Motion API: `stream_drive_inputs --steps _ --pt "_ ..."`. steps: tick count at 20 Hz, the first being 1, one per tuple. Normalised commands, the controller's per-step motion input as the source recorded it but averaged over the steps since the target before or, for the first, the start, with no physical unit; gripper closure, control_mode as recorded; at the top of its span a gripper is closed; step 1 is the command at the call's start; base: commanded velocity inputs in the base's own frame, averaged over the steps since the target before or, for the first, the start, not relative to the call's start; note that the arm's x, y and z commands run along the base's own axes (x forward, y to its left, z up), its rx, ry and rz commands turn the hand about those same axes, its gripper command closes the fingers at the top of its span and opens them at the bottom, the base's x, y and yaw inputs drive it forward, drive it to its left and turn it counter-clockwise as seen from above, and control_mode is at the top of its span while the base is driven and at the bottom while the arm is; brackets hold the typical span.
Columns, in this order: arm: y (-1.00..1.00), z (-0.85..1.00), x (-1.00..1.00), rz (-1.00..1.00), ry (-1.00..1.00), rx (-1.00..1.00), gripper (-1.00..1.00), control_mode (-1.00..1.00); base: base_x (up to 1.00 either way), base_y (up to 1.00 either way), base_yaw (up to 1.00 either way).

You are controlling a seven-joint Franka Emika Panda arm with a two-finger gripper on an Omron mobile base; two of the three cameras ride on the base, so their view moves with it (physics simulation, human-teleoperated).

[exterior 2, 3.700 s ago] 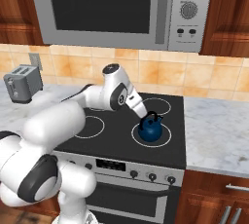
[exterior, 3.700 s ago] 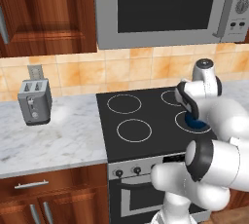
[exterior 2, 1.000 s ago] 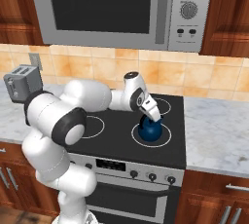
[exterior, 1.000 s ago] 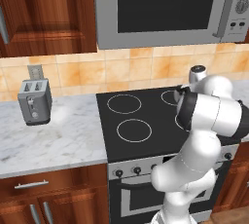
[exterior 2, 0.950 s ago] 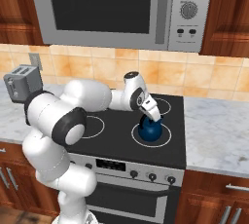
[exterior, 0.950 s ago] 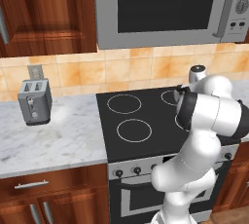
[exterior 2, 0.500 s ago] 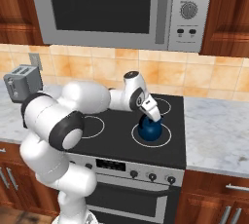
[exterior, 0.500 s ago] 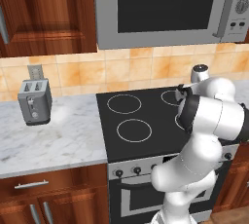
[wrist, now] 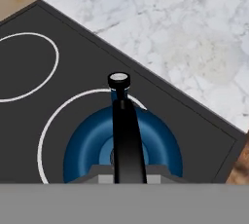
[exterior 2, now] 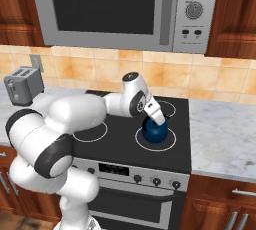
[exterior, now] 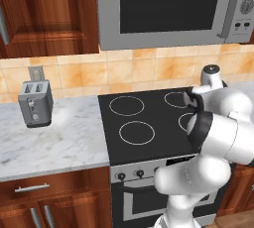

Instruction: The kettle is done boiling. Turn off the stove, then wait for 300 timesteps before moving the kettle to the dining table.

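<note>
though squat, round kettle [exterior 2: 156, 132] (glossy blue)

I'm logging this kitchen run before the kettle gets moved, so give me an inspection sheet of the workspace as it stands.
Surface: black glass stove, four white burner rings, marble counter on both sides.
Job's things: blue kettle upright inside the front right burner ring, black handle arched over its top.
Clutter: toaster on the left counter.
Grippers: gripper shut on the kettle handle.
Cables: nothing seen.
Surroundings: microwave above the stove, tiled backsplash, wooden cabinets, knob row on the stove front.
</note>
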Motion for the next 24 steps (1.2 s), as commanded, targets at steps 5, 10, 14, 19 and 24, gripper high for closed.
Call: stream_drive_inputs --steps 5,10,14,19,24 --pt "0.04 0.52 -0.31 0.0 -0.02 -0.08 1.0 -1.0 0.0 0.0 0.0" --pt "0.02 0.44 -0.43 -0.02 -0.07 -0.04 1.0 -1.0 0.0 0.0 0.0" --pt "0.0 0.42 -0.44 -0.03 -0.06 -0.02 1.0 -1.0 0.0 0.0 0.0" --pt "0.0 0.33 -0.42 -0.01 -0.05 0.0 1.0 -1.0 0.0 0.0 0.0" --pt "0.0 0.37 -0.37 0.0 0.0 0.0 1.0 -1.0 0.0 0.0 0.0"
